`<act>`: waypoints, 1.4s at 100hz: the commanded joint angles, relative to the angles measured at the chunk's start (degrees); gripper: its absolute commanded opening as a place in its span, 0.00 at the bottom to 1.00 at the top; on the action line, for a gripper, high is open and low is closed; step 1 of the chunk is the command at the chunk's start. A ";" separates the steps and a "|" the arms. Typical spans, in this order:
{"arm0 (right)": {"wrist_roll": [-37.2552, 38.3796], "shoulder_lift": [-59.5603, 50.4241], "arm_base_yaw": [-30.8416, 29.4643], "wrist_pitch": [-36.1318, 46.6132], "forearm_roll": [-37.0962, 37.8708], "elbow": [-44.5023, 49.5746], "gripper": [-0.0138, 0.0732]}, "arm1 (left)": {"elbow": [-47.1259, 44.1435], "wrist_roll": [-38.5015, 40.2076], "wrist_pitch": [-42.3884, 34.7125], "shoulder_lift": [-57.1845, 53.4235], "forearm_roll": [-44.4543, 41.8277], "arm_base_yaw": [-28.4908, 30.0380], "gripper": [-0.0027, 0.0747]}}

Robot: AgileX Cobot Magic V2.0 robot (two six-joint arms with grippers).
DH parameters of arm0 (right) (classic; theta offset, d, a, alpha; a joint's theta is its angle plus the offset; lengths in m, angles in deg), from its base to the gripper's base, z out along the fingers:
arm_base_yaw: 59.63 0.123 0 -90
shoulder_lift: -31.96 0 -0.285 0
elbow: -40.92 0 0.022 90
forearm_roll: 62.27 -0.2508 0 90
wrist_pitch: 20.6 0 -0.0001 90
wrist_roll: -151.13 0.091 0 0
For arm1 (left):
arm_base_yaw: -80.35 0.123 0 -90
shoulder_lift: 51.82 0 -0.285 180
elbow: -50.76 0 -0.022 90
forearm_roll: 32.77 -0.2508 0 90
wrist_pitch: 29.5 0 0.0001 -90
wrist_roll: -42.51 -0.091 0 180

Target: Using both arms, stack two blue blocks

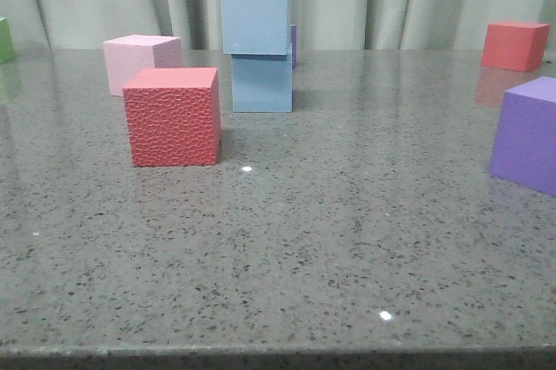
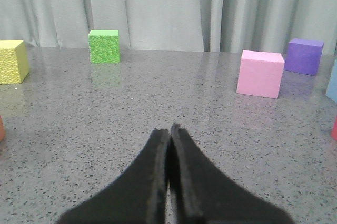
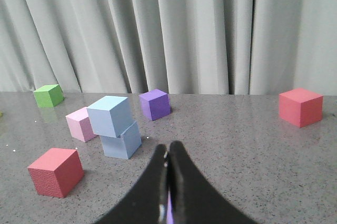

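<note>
Grey speckled worktop (image 1: 287,240): one blue block (image 1: 255,17) already sits on the other (image 1: 261,83), slightly skewed. Left fingers (image 2: 169,145) and right fingers (image 3: 169,156) pressed together, empty; stacking looks finished.

Speckled grey table (image 1: 287,240), red cube (image 1: 172,116), lower blue block (image 1: 261,83), possibly granite

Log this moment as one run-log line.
blue blocks: stacked, top one skewed | left gripper: shut, empty | right gripper: shut, empty
</note>
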 commanded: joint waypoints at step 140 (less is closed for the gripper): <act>-1.67 1.15 -7.90 11.71 -3.33 4.42 0.02 | -0.22 -0.05 -4.55 -1.83 0.45 0.43 0.01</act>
